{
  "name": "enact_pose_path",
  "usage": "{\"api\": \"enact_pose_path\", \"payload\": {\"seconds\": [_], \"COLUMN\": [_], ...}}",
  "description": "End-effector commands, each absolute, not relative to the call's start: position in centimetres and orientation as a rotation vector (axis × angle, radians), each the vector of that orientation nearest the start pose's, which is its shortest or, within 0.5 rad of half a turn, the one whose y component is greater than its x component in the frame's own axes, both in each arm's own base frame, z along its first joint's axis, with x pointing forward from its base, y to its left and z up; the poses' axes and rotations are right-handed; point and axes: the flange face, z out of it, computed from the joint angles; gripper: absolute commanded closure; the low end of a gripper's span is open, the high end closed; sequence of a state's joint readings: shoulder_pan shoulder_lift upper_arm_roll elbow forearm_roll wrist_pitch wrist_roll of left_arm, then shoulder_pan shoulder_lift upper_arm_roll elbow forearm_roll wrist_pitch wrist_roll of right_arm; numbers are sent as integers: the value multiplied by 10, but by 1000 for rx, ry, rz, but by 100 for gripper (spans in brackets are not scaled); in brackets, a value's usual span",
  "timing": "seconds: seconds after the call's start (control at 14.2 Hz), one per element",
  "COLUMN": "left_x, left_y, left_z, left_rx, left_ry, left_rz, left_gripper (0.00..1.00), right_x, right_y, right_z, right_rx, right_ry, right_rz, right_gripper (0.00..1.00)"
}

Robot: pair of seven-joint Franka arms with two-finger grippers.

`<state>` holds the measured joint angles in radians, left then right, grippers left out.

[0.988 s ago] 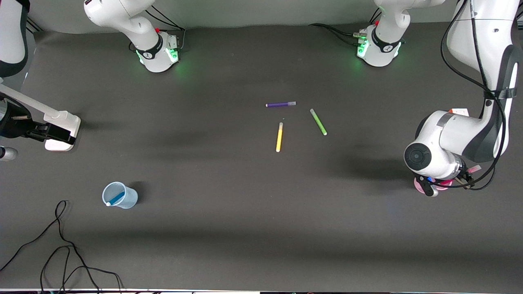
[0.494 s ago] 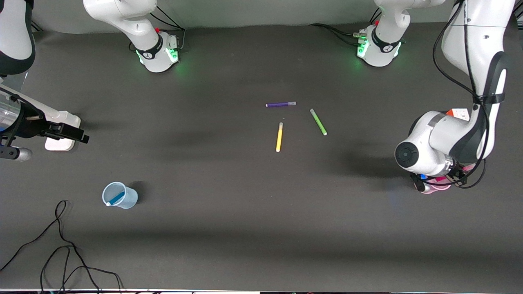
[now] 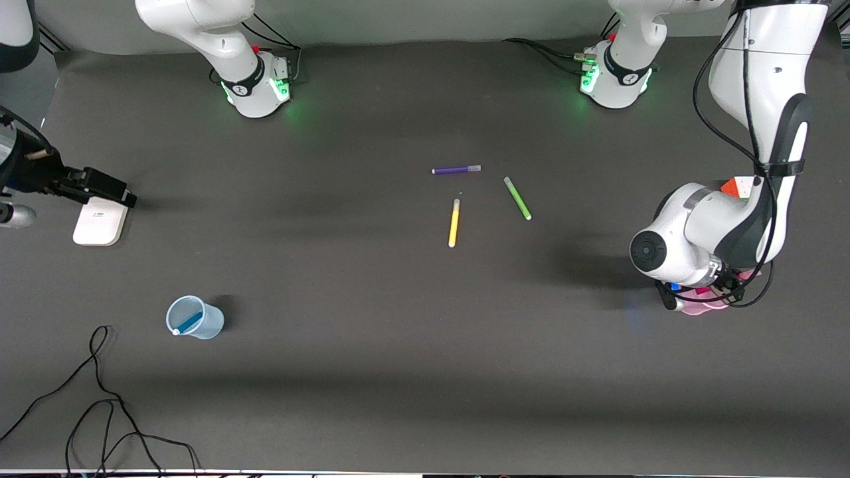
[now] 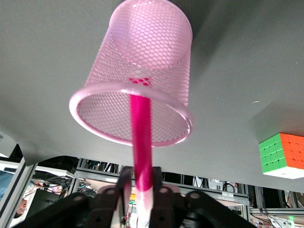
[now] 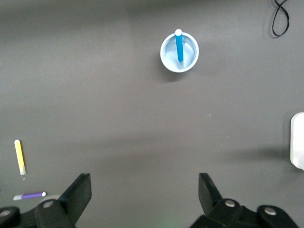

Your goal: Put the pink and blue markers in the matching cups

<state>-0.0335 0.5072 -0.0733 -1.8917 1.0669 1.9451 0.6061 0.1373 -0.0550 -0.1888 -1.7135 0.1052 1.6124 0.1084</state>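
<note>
Table [image 3: 372,372]: carrying two cups, several pens, a cube, a white pad and a loose cable.
Left gripper [image 4: 142,190]: hanging over the pink cup [image 4: 142,57] at the left arm's end of the table, pointing down into its mouth.
Left fingers [image 4: 124,186]: opening around the pink marker [image 4: 141,142], letting it go near its pale cap end.
Pink marker: leaning inside the pink cup, lower end reaching the cup's floor, upper part rising past the rim into the gripper.
Pink cup: sitting upright on the table, mostly hiding under the left arm in the front view, showing a mesh pattern on its wall in the left wrist view.
Cube [image 4: 282,154]: lying near the pink cup, farther from the front camera, showing green and orange faces.
Right gripper [image 5: 145,190]: waiting in the air over the white pad [image 3: 99,226] at the right arm's end, fingers spreading wide, holding nothing.
Blue marker [image 3: 189,322]: leaning inside the blue cup [image 3: 209,322], white tip resting against the rim.
Blue cup: standing upright toward the right arm's end, nearer the front camera than the white pad.
Purple pen [image 3: 455,170], yellow pen [image 3: 454,222], green pen [image 3: 517,198]: lying flat and apart mid-table, purple farthest from the front camera, yellow nearest.
Cable [image 3: 99,398]: curling on the table near the front edge, nearer the front camera than the blue cup.
</note>
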Motion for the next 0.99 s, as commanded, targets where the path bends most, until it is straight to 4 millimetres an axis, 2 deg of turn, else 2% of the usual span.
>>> {"api": "enact_pose_path", "payload": {"seconds": [0.0, 0.07, 0.21, 0.28, 0.35, 0.49, 0.56, 0.78, 0.92], "left_x": [607, 608, 609, 612, 619, 629, 632, 639, 641], "left_y": [-3, -2, -3, -6, -9, -27, -38, -52, -59], "left_z": [231, 233, 235, 245, 263, 309, 341, 432, 487], "left_rx": [-1792, -1786, -1791, -1797, -1805, -1882, -1964, -2299, -2504], "left_ry": [1459, 1470, 1465, 1450, 1420, 1335, 1292, 1176, 1102], "left_rz": [713, 718, 715, 708, 689, 678, 648, 500, 455], "left_gripper": [40, 0, 0, 0, 0, 0, 0, 0, 0], "right_x": [517, 516, 516, 517, 517, 513, 513, 519, 521], "right_y": [-8, -5, -2, 3, 7, 9, 9, 9, 26], "right_z": [596, 596, 589, 589, 591, 592, 593, 600, 598], "right_rx": [-3024, -3024, -3036, -3043, -3043, -3044, -3044, -3044, -3060], "right_ry": [228, 218, 209, 193, 198, 190, 190, 169, 114], "right_rz": [65, 68, 81, 77, 74, 114, 116, 84, 83], "right_gripper": [0, 0, 0, 0, 0, 0, 0, 0, 0]}}
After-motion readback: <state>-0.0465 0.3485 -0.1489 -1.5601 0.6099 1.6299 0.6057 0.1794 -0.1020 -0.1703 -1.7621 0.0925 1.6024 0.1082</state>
